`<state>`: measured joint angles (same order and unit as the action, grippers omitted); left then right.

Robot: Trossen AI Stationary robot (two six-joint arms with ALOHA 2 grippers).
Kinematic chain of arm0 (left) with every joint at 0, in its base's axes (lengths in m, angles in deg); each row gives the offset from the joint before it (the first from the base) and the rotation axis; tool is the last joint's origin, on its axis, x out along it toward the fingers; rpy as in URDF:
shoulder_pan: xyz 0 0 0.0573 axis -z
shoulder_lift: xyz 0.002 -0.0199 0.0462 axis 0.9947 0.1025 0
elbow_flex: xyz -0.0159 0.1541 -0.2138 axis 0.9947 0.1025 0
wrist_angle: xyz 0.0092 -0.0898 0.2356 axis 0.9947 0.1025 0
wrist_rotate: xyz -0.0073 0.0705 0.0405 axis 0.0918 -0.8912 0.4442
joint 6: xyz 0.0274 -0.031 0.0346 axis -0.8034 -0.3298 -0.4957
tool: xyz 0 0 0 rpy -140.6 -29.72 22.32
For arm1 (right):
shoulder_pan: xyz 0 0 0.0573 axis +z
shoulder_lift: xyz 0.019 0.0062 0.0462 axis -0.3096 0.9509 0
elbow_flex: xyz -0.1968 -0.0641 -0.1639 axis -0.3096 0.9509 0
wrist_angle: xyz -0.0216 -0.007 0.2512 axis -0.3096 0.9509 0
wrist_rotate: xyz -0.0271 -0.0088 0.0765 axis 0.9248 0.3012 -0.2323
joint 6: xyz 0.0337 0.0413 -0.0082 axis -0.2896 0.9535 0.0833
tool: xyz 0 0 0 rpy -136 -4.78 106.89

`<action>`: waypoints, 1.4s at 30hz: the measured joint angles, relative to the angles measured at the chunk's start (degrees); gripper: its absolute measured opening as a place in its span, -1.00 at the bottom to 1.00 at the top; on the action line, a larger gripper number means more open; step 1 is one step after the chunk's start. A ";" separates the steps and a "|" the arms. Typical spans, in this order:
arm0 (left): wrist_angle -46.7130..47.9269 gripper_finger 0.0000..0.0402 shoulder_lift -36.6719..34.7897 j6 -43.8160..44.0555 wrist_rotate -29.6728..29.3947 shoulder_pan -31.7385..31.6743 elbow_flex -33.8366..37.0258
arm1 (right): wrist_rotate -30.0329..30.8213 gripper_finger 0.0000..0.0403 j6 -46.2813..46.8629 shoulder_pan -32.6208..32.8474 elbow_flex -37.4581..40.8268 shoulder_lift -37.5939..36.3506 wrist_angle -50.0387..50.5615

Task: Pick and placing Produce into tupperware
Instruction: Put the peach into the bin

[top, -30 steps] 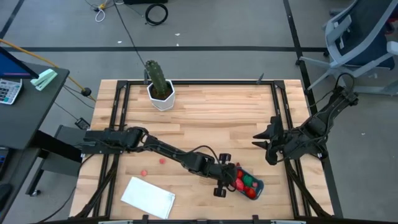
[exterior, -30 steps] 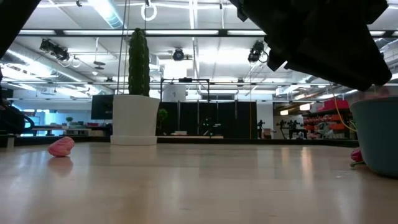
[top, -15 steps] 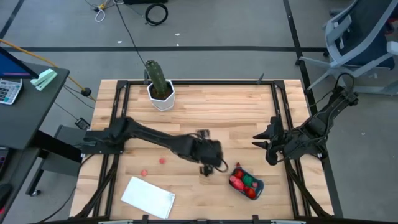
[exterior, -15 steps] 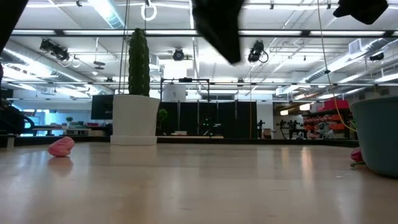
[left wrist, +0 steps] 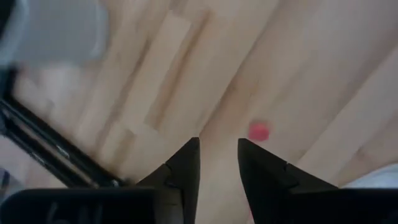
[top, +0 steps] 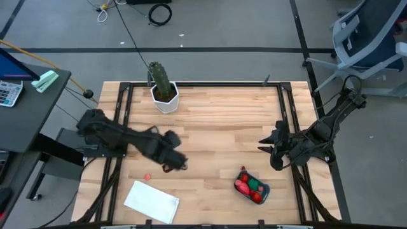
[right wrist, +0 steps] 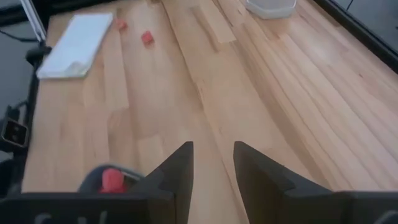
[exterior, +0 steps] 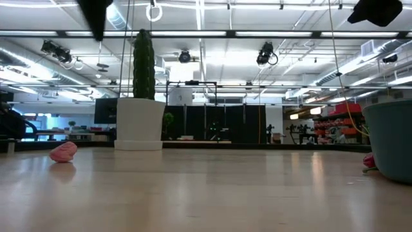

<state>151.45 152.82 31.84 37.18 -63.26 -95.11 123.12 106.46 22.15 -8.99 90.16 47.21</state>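
Note:
The teal tupperware [top: 253, 187] sits near the table's front edge, right of centre, with red and green produce [top: 249, 185] in it. One red piece [top: 147, 177] lies loose on the wood at the left. The right wrist view shows two loose pieces [right wrist: 147, 38] beside the white sheet. My left gripper [top: 175, 163] hangs above the table's left half, pointing down. Its fingers [left wrist: 217, 155] are open and bare, with a pink piece [left wrist: 259, 131] on the wood beyond them. My right gripper [right wrist: 211, 155] waits open at the right side, above the table.
A cactus in a white pot [top: 163, 89] stands at the far left. A flat white sheet [top: 151, 201] lies at the near left corner. In the low view another pink piece [exterior: 369, 161] lies beside the tupperware [exterior: 391, 138]. Bare wood stretches across the middle.
My left gripper has left the tupperware's side and swung toward the table's left edge, rising and tipping so that it points down. The tupperware and its produce have stayed in place.

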 joint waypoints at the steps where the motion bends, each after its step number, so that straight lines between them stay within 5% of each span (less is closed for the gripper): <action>1: -1.66 -0.44 -2.15 2.27 0.11 0.89 3.84 | -0.05 -0.39 0.00 0.12 0.00 0.26 0.28; 5: -0.31 -0.44 -10.77 21.65 0.12 6.02 17.74 | -0.95 -0.39 0.02 0.96 0.00 2.31 1.24; 9: -9.98 -0.43 -15.56 38.74 4.05 11.95 29.95 | -1.04 -0.39 -0.07 1.54 0.00 4.17 1.68; 14: -28.57 -0.44 -17.34 35.82 5.41 18.26 39.00 | -0.81 -0.39 -0.02 1.57 0.00 5.62 1.72; 21: -31.63 -0.17 -16.97 37.77 16.94 22.67 46.10 | -0.61 -0.39 1.31 1.57 0.00 6.30 1.66; 31: -40.32 0.29 -16.97 37.64 17.13 24.39 49.51 | -0.55 -0.39 3.56 1.57 0.00 6.28 1.50; 42: -46.74 0.33 -13.03 36.10 16.00 24.39 52.28 | -0.55 -0.41 3.93 1.57 0.00 6.28 1.49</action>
<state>104.71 139.79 67.94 53.18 -38.86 -42.83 122.57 110.39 23.72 -8.99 96.44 48.71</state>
